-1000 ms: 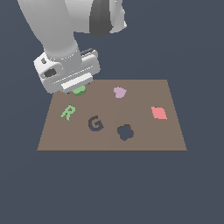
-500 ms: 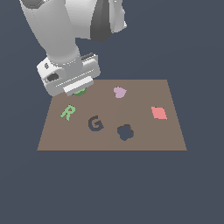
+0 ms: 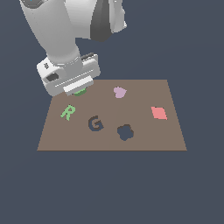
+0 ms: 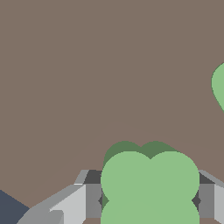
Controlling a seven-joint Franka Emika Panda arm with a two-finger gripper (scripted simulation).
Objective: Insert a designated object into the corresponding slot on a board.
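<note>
Little has shifted since a second ago: my arm has edged slightly, with the pincer point(image 4: 149, 201) staying low at the far corner of the board point(image 3: 144, 140) on the exterior view's left. The green clover block point(image 4: 150, 183) sits between the fingers point(image 4: 92, 199), which look closed on its sides, so I judge that I am holding it. In the exterior view only a sliver of green point(image 3: 79, 92) shows under the hand. The flower slot point(image 3: 125, 132) lies well apart, near the front edge, just beside the letter G cut-out point(image 3: 95, 124).

To do this well, I should lift straight up before travelling, then line up the lobes over the slot. The block lies flat and is roughly as wide as long, so it has no clear long axis. Only lobe rotation matters.
</note>
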